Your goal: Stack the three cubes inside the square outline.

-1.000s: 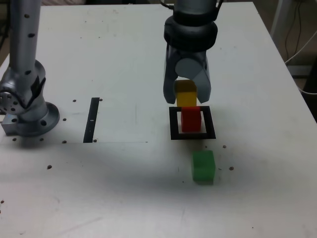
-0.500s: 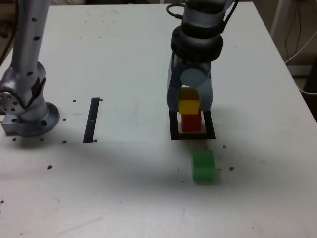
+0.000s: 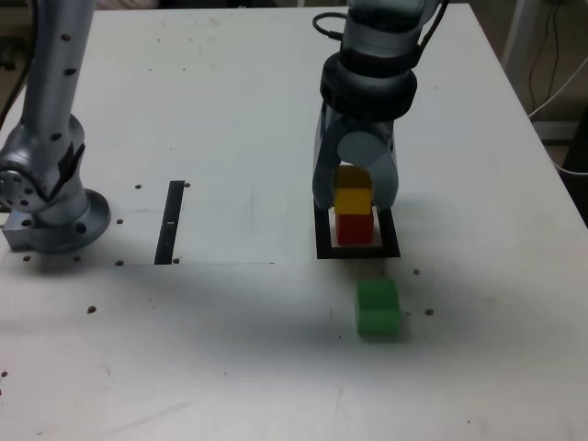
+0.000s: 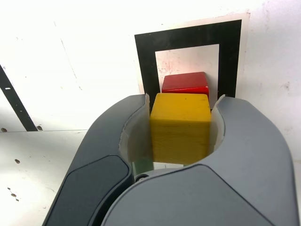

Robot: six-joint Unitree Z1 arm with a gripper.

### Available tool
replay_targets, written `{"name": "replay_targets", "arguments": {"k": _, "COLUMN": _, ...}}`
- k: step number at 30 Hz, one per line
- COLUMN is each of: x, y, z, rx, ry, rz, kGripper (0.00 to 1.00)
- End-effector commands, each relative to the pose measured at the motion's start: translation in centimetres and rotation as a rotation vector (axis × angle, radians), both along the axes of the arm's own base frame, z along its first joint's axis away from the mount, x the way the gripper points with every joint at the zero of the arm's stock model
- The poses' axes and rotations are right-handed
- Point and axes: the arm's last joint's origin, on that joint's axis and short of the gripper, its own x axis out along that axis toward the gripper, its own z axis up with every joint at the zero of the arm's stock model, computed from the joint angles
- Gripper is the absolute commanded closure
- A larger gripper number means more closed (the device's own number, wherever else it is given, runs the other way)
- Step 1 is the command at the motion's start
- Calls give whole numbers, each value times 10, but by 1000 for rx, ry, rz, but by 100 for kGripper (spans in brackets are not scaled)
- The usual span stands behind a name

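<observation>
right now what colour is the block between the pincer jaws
Yellow, clearest in the wrist view.

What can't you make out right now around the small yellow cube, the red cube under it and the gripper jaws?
- Exterior view: whether the small yellow cube rests fully on the small red cube; the grey gripper flanks their seam.
- Wrist view: most of the red cube, hidden behind the yellow cube.
- Wrist view: whether the pads press the yellow cube or have let go; the gaps are too slim to judge.
- Wrist view: most of the larger green cube, hidden behind the gripper.

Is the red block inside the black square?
Inside. The red block sits on the white centre of the black square, under the yellow block.
</observation>
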Motion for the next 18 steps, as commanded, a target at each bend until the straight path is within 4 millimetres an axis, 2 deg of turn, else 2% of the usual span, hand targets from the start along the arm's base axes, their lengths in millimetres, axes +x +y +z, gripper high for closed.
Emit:
{"name": "replay_targets", "arguments": {"k": 1, "x": 0, "y": 0, "z": -1, "rx": -6, "ry": 2, "rz": -3, "kGripper": 20}}
{"name": "replay_targets", "arguments": {"k": 3, "x": 0, "y": -1, "z": -1, "rx": -10, "ry": 2, "rz": -3, "kGripper": 10}}
{"name": "replay_targets", "arguments": {"k": 6, "x": -1, "y": -1, "z": -1, "rx": -14, "ry": 3, "rz": -3, "kGripper": 3}}
{"name": "replay_targets", "arguments": {"k": 18, "x": -6, "y": 0, "z": 7, "rx": -21, "ry": -14, "rz": -2, "kGripper": 1}}
